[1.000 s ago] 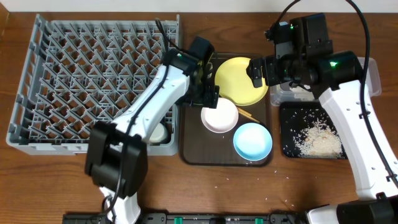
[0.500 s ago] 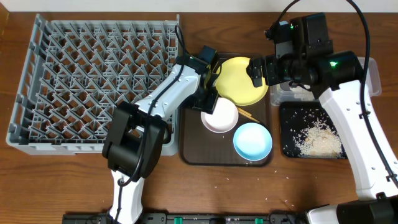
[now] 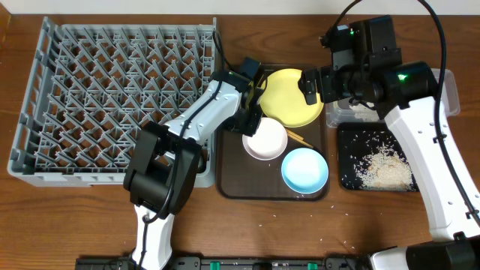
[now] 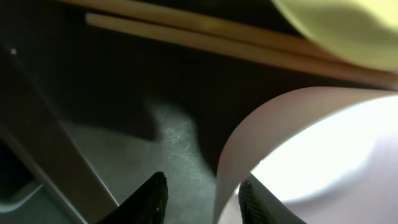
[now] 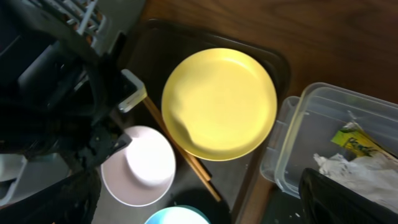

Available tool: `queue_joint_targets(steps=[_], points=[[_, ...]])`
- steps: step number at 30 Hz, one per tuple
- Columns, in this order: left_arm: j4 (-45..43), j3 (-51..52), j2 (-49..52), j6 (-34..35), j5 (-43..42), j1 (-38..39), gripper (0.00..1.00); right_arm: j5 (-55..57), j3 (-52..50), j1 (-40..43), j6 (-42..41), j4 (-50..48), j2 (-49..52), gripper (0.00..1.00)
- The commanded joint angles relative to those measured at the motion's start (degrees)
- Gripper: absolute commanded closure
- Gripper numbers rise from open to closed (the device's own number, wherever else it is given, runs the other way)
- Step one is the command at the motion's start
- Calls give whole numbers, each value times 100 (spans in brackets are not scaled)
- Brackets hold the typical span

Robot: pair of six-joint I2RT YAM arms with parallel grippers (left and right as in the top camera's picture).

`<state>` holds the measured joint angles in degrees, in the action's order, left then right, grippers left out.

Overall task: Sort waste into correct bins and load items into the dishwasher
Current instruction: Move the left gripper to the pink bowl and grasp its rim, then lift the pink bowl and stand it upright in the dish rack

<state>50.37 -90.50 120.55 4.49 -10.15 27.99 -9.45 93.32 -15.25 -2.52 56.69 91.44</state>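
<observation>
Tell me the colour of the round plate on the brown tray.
Plain yellow plate, clearest in the right wrist view.

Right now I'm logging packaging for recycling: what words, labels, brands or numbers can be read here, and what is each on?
On the yellow-green wrapper in the clear tub: dark print, too blurred to read.
Nothing else in any view carries words, numbers or signs.
</observation>
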Motion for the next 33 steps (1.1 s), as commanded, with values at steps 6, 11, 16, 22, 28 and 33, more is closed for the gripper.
queue_joint_targets(steps=[6,11,16,22,28,33], points=[[-129,190,96,72,11,13,69,466,31,33,-7,-61,-37,1],[-118,190,96,70,11,13,71,1012,372,354,-22,-114,-553,1],[-188,205,98,72,-382,13,76,1639,428,1019,-597,-181,-1360,1],[-295,205,98,74,-376,13,92,1646,428,1305,-623,-42,-1580,1],[-428,271,98,72,-354,13,93,1650,426,1294,-621,15,-1552,1],[-348,356,39,472,42,11,93,1650,426,1294,-621,15,-1543,1]])
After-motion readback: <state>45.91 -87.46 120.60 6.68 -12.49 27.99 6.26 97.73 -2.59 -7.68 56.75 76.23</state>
